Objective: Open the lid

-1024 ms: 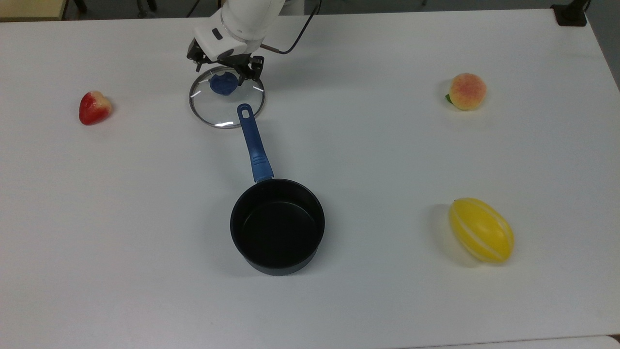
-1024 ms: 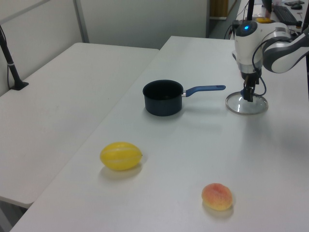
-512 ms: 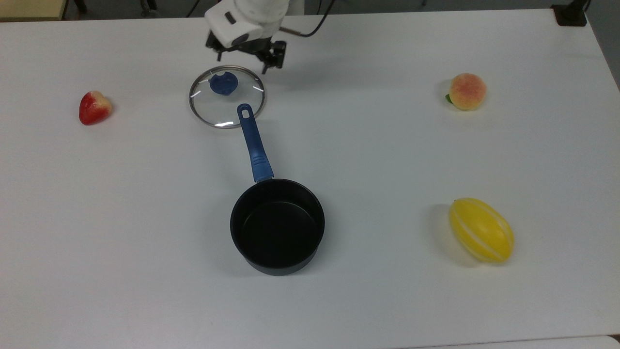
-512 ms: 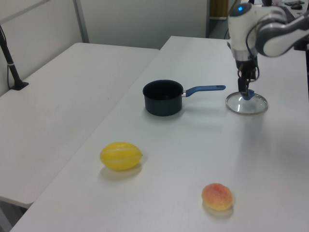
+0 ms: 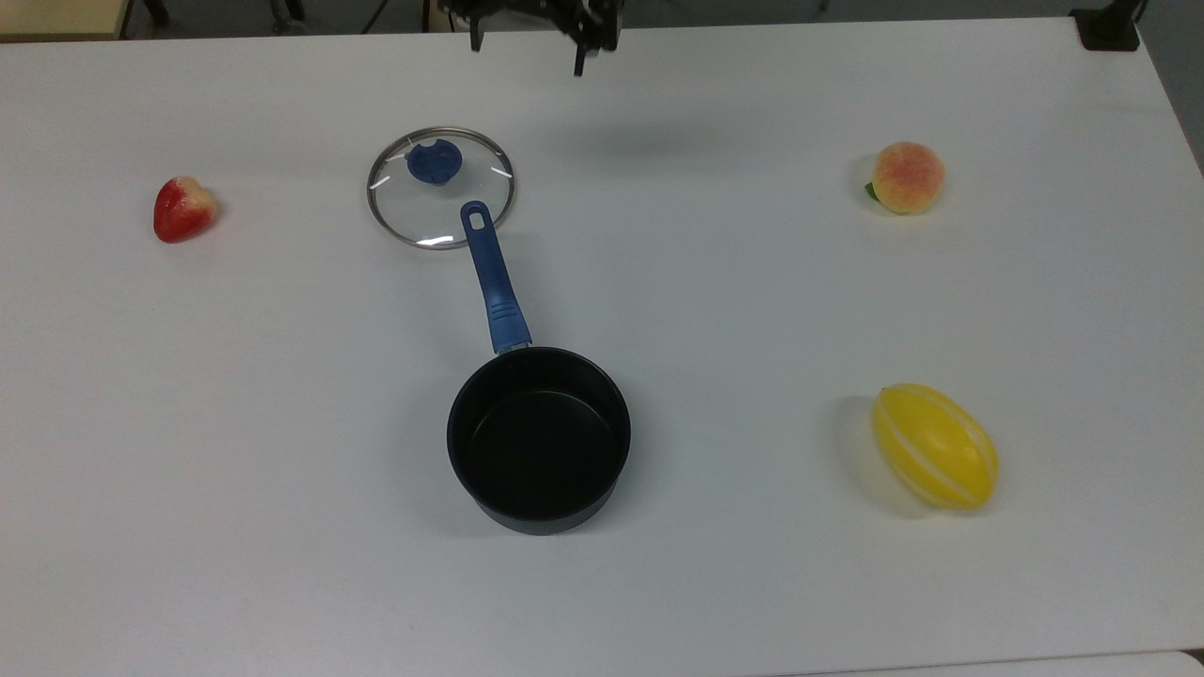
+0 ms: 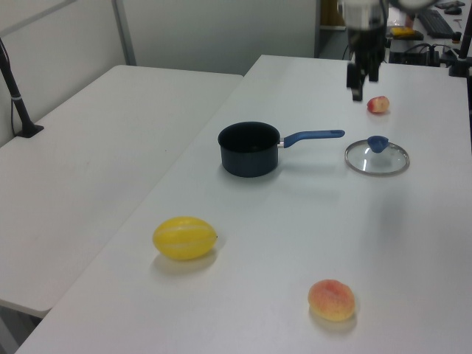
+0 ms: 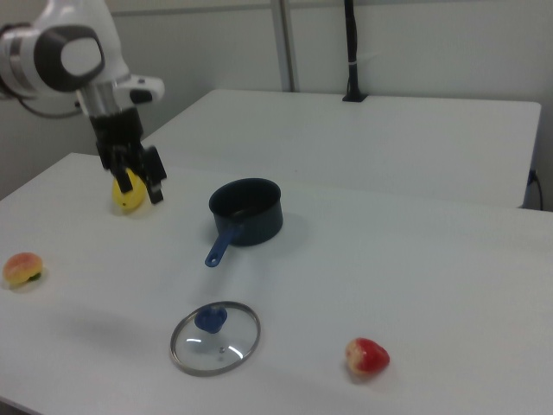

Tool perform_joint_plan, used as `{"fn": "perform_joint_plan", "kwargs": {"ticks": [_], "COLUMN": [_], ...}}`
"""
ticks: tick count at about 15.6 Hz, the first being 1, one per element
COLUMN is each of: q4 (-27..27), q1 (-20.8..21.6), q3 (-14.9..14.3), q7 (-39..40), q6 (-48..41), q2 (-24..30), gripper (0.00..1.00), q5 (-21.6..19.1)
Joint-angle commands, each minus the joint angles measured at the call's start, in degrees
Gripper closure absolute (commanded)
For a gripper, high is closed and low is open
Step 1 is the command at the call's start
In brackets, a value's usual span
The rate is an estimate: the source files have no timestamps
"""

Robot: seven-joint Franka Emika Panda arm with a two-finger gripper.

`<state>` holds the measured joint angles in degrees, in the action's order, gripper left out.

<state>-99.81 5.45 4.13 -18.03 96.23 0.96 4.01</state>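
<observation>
Glass lid (image 5: 440,188) with blue knob (image 5: 434,162) lies flat on the white table (image 5: 752,301), upper left of centre in the top view, its rim touching the handle tip of the saucepan (image 5: 538,437). Saucepan sits uncovered, centre frame, nothing inside. Pincer (image 7: 136,174) hangs above the table, well apart from the lid, fingers spread, holding nothing. Strawberry (image 5: 183,208) far left, peach (image 5: 906,177) upper right, yellow melon (image 5: 935,446) lower right.
</observation>
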Motion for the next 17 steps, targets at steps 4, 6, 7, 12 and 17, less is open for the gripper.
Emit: {"fn": "perform_joint_plan", "kwargs": {"ticks": [4, 6, 7, 12, 17], "q4": [6.2, 5.4, 5.4, 5.2, 4.3], "q1": [0.9, 2.8, 3.9, 4.7, 4.8], "q3": [-4.9, -7.2, -8.9, -11.2, -11.2], "q7": [3.1, 8.9, 12.2, 21.1, 20.8], "q6": [-2.1, -1.7, -1.4, 3.2, 3.2], "q2": [1.6, 2.1, 2.1, 1.8, 1.9], "gripper": [0.00, 0.00, 0.00, 0.00, 0.00], "q5": [-4.5, -4.5, -4.6, -4.8, -5.3]}}
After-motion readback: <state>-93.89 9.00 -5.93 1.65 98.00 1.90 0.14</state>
